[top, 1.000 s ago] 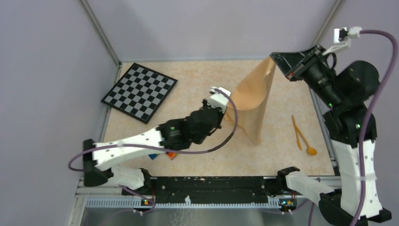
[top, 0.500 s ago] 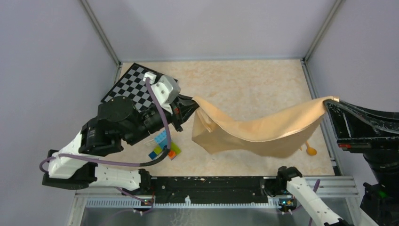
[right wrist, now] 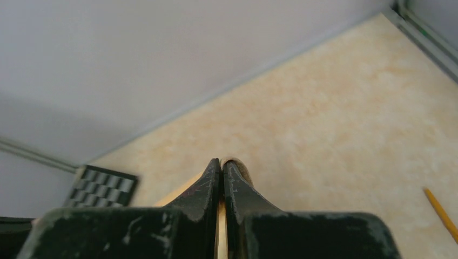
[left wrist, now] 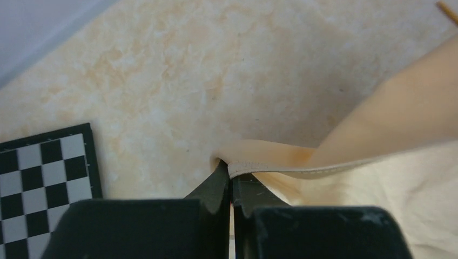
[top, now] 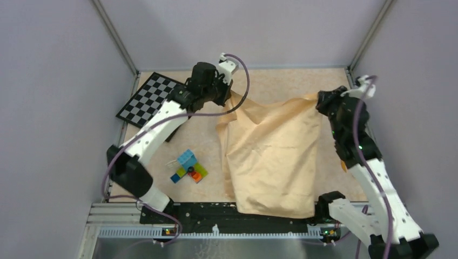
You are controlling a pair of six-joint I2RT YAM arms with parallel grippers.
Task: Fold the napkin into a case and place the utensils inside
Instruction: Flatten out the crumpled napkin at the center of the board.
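The peach-orange napkin (top: 270,156) is spread open between both grippers and hangs down toward the near table edge. My left gripper (top: 227,95) is shut on its far left corner, with the hem (left wrist: 281,171) pinched at the fingertips. My right gripper (top: 318,98) is shut on its far right corner, with cloth (right wrist: 220,226) between the fingers. An orange-yellow utensil tip shows in the right wrist view (right wrist: 442,215) and in the left wrist view (left wrist: 448,11). In the top view the utensils are almost fully hidden behind my right arm.
A black-and-white checkered board (top: 146,100) lies at the far left, also in the left wrist view (left wrist: 43,189). A cluster of coloured toy bricks (top: 188,167) sits left of the cloth. Grey walls and rails enclose the table.
Both arms have swung to the far side and come closer together. The napkin, stretched wide across the near part half a second ago, now hangs as a broad open sheet.
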